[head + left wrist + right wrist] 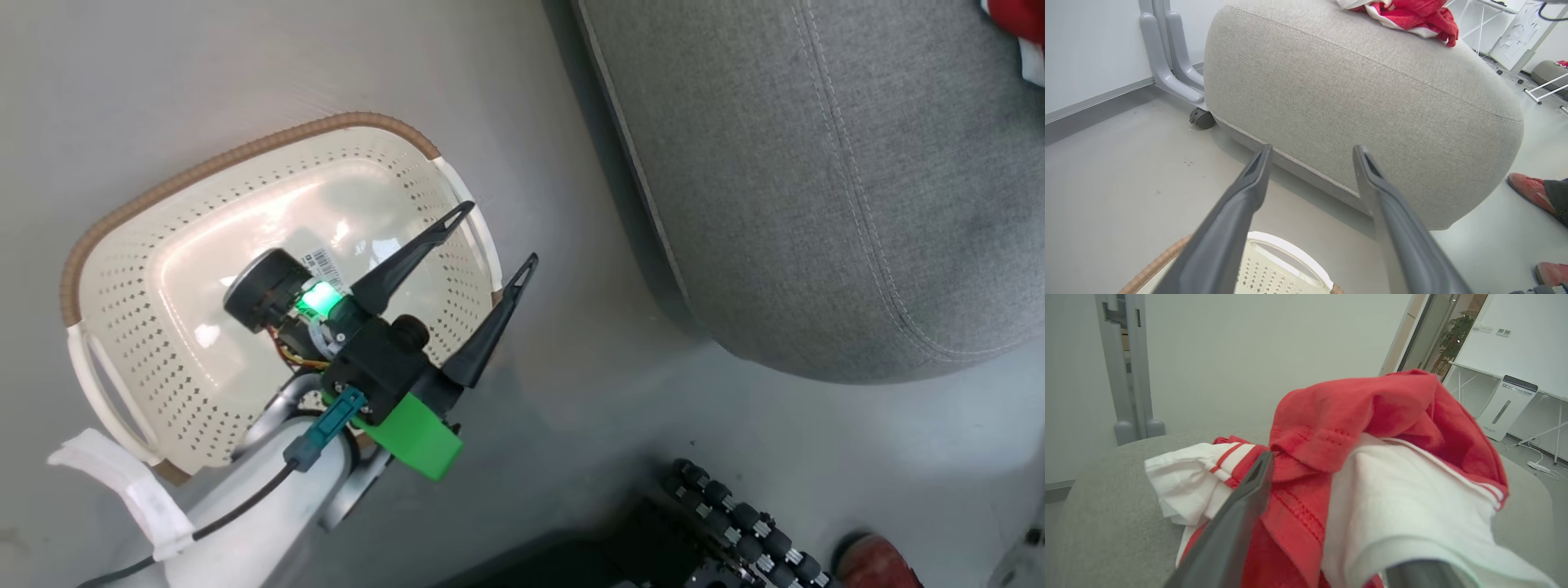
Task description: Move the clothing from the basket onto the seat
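Lower left, basket (122,327) sitting empty; my left pincer (502,231) gaping above, gripping nothing; right pincer (1312,457) spread, clothing (1351,408) draping over it on seat (1106,498). Releasing, I judge. Next: backing out unsnagged.

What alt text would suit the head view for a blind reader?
The open left claw hangs above the cream basket, empty but for its label. The grey seat lies to the right, red clothing at its far end.

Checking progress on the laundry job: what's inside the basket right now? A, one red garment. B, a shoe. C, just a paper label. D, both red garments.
C: the basket shows a bare glossy bottom with just the paper label on it, while the red clothing lies on the seat.
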### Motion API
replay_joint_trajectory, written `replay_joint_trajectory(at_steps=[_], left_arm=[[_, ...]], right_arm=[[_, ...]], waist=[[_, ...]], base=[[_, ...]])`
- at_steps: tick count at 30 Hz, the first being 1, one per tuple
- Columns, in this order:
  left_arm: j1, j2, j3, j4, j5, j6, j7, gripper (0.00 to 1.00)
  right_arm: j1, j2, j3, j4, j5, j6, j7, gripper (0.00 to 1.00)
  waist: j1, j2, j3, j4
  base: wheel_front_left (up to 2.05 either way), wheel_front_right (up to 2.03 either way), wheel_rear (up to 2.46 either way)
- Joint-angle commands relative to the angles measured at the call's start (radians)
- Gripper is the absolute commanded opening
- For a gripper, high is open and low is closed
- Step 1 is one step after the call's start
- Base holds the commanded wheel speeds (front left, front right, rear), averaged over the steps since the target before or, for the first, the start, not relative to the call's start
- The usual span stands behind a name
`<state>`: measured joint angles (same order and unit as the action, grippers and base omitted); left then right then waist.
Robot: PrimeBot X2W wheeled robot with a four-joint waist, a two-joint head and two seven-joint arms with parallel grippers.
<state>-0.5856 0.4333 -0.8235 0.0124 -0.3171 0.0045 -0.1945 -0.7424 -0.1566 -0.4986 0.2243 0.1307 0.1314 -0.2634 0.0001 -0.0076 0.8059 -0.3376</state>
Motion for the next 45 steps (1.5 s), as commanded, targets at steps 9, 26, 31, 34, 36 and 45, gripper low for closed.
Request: replay_joint_trajectory(at_steps=[9, 26, 31, 34, 36, 45], left_arm=[[0.058, -0.129, 0.023, 0.1, -0.089, -0.026, -0.069, 1.0], [0.398, -0.329, 0.426, 0.063, -0.013, -0.044, -0.07, 1.0], [0.505, -0.355, 0.552, 0.051, 0.022, -0.036, -0.07, 1.0], [0.566, -0.367, 0.618, 0.041, 0.044, -0.035, -0.07, 1.0], [0.606, -0.372, 0.656, 0.034, 0.06, -0.033, -0.07, 1.0], [0.748, -0.381, 0.77, -0.049, 0.132, -0.042, -0.07, 1.0]], right_arm=[[0.296, 0.092, 0.07, -0.066, -0.042, -0.001, -0.002, 1.0], [0.575, 0.103, 0.436, -0.101, -0.053, -0.001, -0.002, 1.0], [0.623, 0.085, 0.51, -0.143, -0.071, -0.001, -0.002, 1.0], [0.658, 0.078, 0.528, -0.176, -0.072, -0.001, -0.002, 1.0], [0.684, 0.078, 0.532, -0.199, -0.073, -0.001, -0.002, 1.0], [0.81, 0.07, 0.537, -0.274, -0.056, -0.001, -0.002, 1.0]], waist=[[-0.0001, 0.0076, -0.228, 0.105], [-0.0001, 0.0076, -0.599, 0.345], [-0.0001, 0.0076, -0.696, 0.394], [-0.0001, 0.0076, -0.747, 0.414], [-0.0001, 0.0076, -0.777, 0.42], [-0.0001, 0.0076, -0.85, 0.414]], base=[[0.0, 0.0, 0.0], [0.0, 0.0, 0.0], [0.0, 0.0, 0.0], [0.0, 0.0, 0.0], [0.0, 0.0, 0.0], [0.0, 0.0, 0.0]])
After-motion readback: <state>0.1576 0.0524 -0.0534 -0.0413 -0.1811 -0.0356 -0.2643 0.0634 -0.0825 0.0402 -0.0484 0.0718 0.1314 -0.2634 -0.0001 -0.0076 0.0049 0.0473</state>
